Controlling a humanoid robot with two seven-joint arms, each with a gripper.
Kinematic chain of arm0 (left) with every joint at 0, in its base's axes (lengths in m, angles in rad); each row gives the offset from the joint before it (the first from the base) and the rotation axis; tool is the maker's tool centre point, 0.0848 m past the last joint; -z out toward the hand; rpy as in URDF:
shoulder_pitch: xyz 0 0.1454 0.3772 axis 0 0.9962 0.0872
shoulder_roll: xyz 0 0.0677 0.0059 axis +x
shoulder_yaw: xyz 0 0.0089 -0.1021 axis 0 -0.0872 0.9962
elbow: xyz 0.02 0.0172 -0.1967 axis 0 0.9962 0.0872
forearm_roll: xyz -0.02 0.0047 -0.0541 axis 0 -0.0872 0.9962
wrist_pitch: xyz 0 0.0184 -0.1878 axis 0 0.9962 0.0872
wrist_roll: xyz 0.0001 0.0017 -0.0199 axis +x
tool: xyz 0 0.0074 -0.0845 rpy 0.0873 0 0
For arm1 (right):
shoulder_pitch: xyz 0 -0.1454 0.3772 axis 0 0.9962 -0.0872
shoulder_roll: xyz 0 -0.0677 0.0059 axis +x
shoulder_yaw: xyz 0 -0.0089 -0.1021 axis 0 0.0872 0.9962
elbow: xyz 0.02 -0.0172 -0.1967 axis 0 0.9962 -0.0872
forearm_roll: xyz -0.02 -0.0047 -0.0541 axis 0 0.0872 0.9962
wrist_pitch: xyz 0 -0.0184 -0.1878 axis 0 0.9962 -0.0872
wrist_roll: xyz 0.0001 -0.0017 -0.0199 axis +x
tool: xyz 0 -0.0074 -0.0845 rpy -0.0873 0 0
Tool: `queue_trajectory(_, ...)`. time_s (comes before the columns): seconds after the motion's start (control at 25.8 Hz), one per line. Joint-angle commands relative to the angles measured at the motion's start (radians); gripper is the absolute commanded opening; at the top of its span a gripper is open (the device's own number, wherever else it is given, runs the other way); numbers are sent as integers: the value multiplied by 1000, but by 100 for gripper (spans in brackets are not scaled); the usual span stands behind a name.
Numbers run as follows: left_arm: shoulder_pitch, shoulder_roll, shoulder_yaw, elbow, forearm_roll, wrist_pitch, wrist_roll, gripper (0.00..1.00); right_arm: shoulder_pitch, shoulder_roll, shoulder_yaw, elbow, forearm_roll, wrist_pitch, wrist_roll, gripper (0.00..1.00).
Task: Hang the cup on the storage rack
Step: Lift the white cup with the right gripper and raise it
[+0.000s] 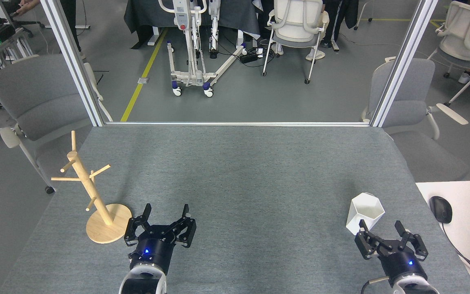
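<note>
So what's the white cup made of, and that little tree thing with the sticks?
The cup looks like matte ceramic, maybe plastic: plain white, no shine, with flat angled sides. The tree, a cup rack, looks like bare light wood: pale tan post, pegs and round base, no paint or gloss. Grain is too small to see.

The grey worktop (235, 171) lies bare across its whole middle, a wide lane between the two sides. At the left edge stands the wooden rack (92, 192), pegs jutting outward. Near the right edge sits the white cup (364, 213). Metal posts (74, 61) frame the far corners.
</note>
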State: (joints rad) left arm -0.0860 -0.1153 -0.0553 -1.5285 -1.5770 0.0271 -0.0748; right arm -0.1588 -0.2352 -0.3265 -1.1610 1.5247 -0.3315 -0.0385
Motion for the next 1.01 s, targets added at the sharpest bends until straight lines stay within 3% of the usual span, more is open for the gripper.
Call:
queue_trajectory(0.0, -1, -1, 0, -1, 0, 2, 0, 99, -39, -7, 1, 49, 0, 0, 0, 100)
queue_trajectory(0.97, -1, -4, 0, -1, 2, 4, 12, 99, -130, -7, 10, 167, 2, 2, 2, 100)
